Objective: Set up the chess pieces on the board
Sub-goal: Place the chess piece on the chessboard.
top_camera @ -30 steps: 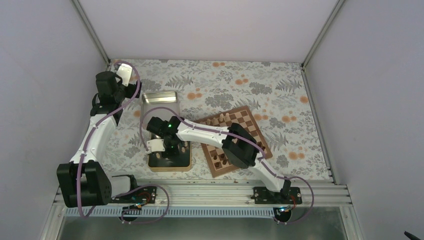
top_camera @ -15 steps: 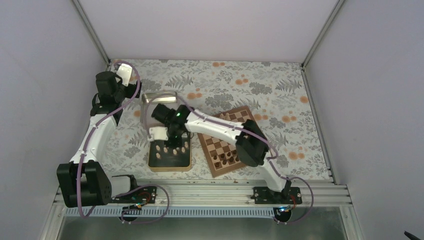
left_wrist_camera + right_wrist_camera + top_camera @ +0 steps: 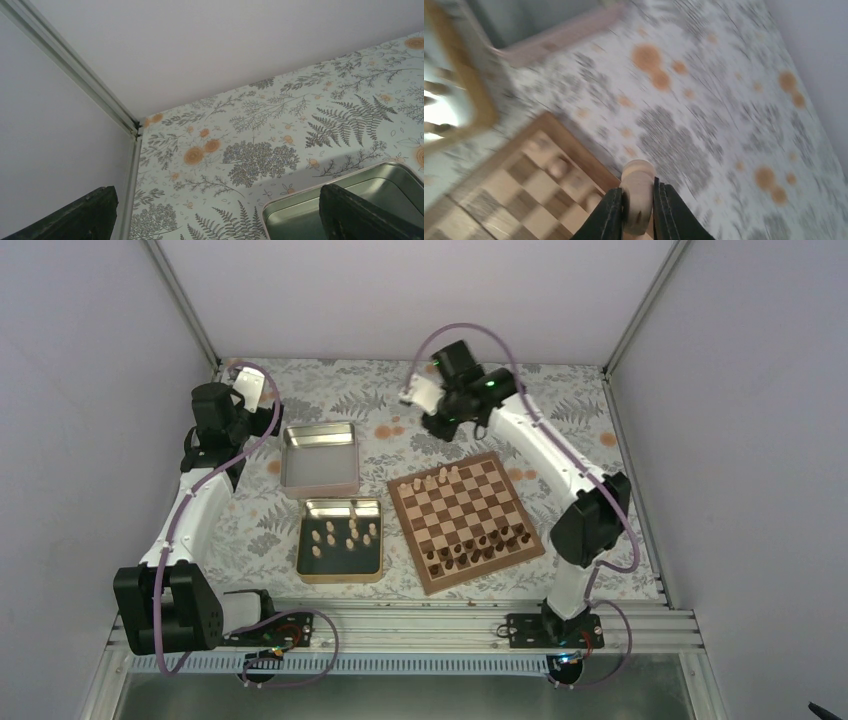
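Dark chessmen are lined up in two rows along the near edge of the board; that side looks done. Just left of the board, a near tin holds loose pale chess pieces, roughly nine or ten, exact count not readable. These are yet to be moved. On the board's far edge, about four pale pieces are stood in a row toward the left corner. The rest of that edge and the row in front of it are bare. The pale side is judged to be about a quarter placed, most of it left.

Left of the board's far corner, a far tin is seen with nothing visible inside.

Beyond the board's far edge, the right gripper is raised over the tablecloth. In the blurred wrist view its fingers are clamped on one pale held piece, kept upright, not yet set down.

Well to the left of the board, past the far tin, the left gripper is parked with fingers spread wide, nothing held.
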Robot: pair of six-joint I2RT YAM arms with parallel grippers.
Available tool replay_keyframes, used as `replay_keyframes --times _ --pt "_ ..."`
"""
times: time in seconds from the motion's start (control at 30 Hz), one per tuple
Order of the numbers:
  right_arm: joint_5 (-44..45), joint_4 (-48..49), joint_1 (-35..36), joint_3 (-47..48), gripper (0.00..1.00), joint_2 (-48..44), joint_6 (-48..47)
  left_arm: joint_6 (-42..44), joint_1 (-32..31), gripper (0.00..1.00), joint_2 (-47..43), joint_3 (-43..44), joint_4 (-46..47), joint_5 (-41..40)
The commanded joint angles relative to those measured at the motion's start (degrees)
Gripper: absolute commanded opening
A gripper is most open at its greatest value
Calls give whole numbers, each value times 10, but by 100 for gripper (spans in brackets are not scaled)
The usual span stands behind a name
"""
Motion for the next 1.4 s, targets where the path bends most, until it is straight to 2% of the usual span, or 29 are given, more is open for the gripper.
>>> replay_keyframes --times 0.0,0.2,0.5,0.83,1.37 --pt "0 3 -87 -49 14 -26 -19 -9 5 100 -13 -2 17 8" --pt "-11 41 -157 -147 14 -45 -33 -9 6 100 -14 -3 18 9" --pt "-14 114 -171 -264 15 -42 -21 -9 6 100 -11 -4 19 12" --pt "-30 144 -195 -285 15 -10 -22 -9 6 100 -10 -5 19 12" --pt "-40 131 -205 -288 15 16 -25 -8 6 100 -8 -4 17 14"
